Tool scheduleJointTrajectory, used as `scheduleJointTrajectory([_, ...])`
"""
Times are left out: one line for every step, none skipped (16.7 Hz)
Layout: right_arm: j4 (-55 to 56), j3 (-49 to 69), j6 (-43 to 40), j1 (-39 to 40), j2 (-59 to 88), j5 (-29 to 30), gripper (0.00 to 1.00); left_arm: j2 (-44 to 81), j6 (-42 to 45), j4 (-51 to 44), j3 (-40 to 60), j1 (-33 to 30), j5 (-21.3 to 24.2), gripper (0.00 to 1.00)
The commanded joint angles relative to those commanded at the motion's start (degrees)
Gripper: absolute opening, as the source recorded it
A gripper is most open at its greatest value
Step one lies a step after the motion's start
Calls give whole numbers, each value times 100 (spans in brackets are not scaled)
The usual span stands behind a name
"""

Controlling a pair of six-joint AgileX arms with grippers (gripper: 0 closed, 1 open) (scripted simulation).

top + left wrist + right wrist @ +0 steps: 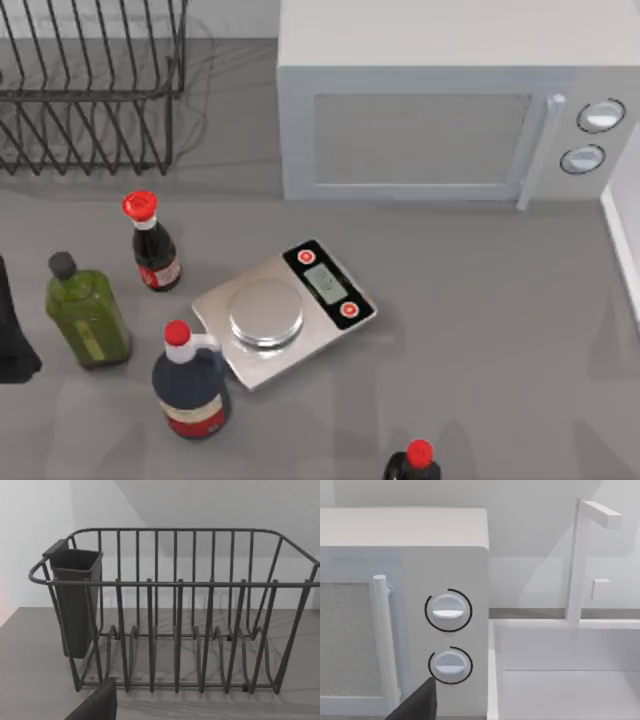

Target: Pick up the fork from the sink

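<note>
Top view, foreground: a red-capped bottle [412, 462] at the near edge; the dark jug [190, 385] touches the kitchen scale [285, 312]. A dark shape at the left edge [12, 330] is probably the left arm.
Top view, rear: dish rack [90, 90], microwave [440, 100], sink rim [622, 240] far right.
Left wrist view: a dark gripper part [97, 705] low in frame; ahead of it the rack with its cutlery cup [75, 600]. Finger state: cannot tell.
Right wrist view: a dark gripper part [417, 702] before the microwave dials [448, 610]; sink basin [570, 680] and faucet [580, 560] beyond it. Finger state: cannot tell.
Fork location: not visible; the exposed basin area holds nothing.
Handling estimate: light, rigid, slippery metal lying flat; grip across the mid-handle.
</note>
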Motion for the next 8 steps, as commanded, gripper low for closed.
scheduleJointTrajectory([0,0,0,0,0,0,100,0,0,0,0,0,0,100])
scheduleJointTrajectory([-28,45,-7,-7,55,0,100,0,0,0,0,0,0,100])
scheduleJointTrajectory([-86,139,-20,-22,168,0,100,0,0,0,0,0,0,100])
scheduleJointTrajectory([-172,278,-40,-44,338,1,100,0,0,0,0,0,0,100])
scheduleJointTrajectory([-286,462,-67,-73,562,1,100,0,0,0,0,0,0,100])
scheduleJointTrajectory([-425,687,-99,-108,837,2,100,0,0,0,0,0,0,100])
scheduleJointTrajectory([-591,956,-138,-150,1165,2,100,0,0,0,0,0,0,100])
scheduleJointTrajectory([-779,1261,-182,-199,1538,3,100,0,0,0,0,0,0,100])
